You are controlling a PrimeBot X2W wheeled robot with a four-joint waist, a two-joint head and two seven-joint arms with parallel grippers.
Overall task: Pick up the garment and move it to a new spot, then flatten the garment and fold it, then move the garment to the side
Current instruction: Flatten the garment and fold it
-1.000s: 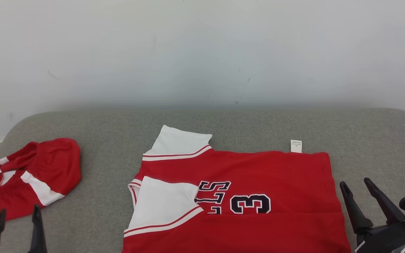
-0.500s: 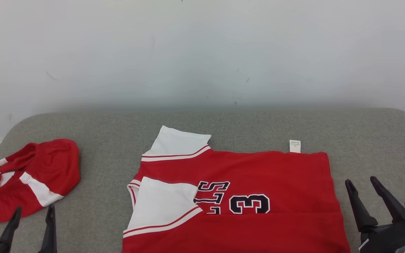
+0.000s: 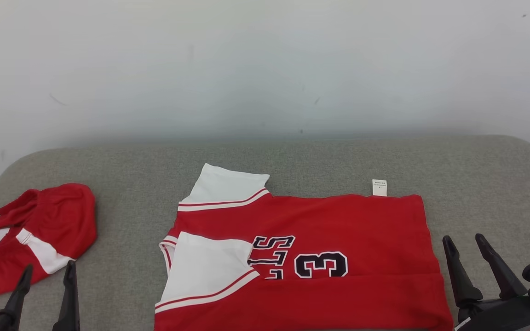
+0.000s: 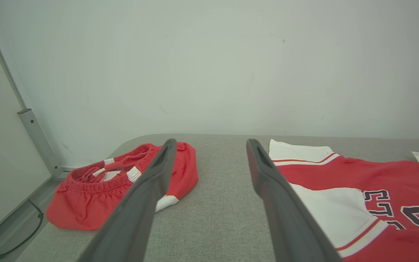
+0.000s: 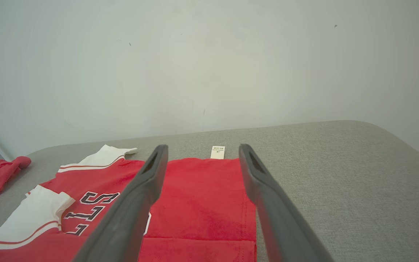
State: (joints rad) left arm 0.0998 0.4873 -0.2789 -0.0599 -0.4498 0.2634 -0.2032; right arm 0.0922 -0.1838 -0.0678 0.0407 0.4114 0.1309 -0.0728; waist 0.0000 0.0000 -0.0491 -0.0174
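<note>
Red jersey point(image 3: 338, 220) lies flat on the grey padded desk point(image 3: 127, 184), centre to right of the head view, near the front edge. It lies sideways, collar end to the robot's left and hem to the right. One white sleeve point(image 3: 210, 262) is folded in over the chest and partly covers the black lettering beside the "3". The other white sleeve point(image 3: 226, 186) sticks out at the far side. The near long edge looks folded over, with a crease running along it. A small white label point(image 3: 379, 187) pokes out at the far edge.

Left claw point(image 3: 49, 265) is at the lower left with its fingers spread wide, holding nothing. It hovers over bare desk between the jersey and a bunched pair of red shorts point(image 3: 58, 216) at the far left. One finger overlaps the shorts in the left wrist view, but no contact is visible.

Right claw point(image 3: 463, 238) is at the lower right, also wide open and empty, just beside the jersey's hem edge. In the right wrist view its fingers frame the hem end and the label.

Plain white wall point(image 3: 265, 69) behind the desk.
</note>
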